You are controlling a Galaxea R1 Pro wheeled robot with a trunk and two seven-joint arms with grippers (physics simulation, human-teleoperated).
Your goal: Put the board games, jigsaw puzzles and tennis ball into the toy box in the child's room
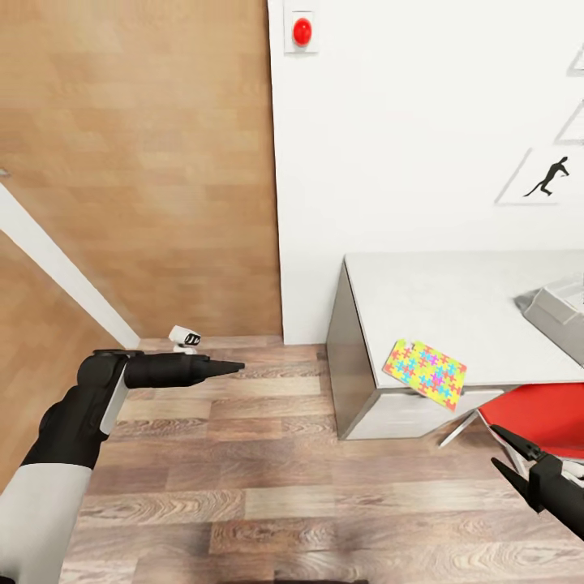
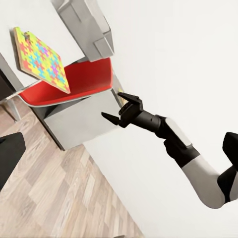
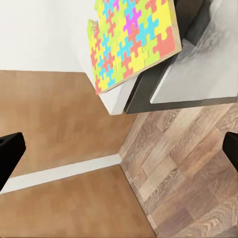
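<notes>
Jigsaw puzzle [image 1: 425,373] overhangs tabletop [image 1: 454,312] edge w/ both tools [image 1: 508,454] apart & empty; a nudge prob. drops it to floor.

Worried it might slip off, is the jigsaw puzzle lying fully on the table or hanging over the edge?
Hanging over: the jigsaw puzzle sits at the table's front edge, one corner jutting past it above the floor.

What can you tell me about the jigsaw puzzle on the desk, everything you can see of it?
The jigsaw puzzle is a thin flat board of interlocking pieces in yellow, pink, blue, green and orange. It lies at the near front corner of the table, with one corner hanging past the edge above the floor. Nothing rests on it, and neither gripper touches it.
</notes>
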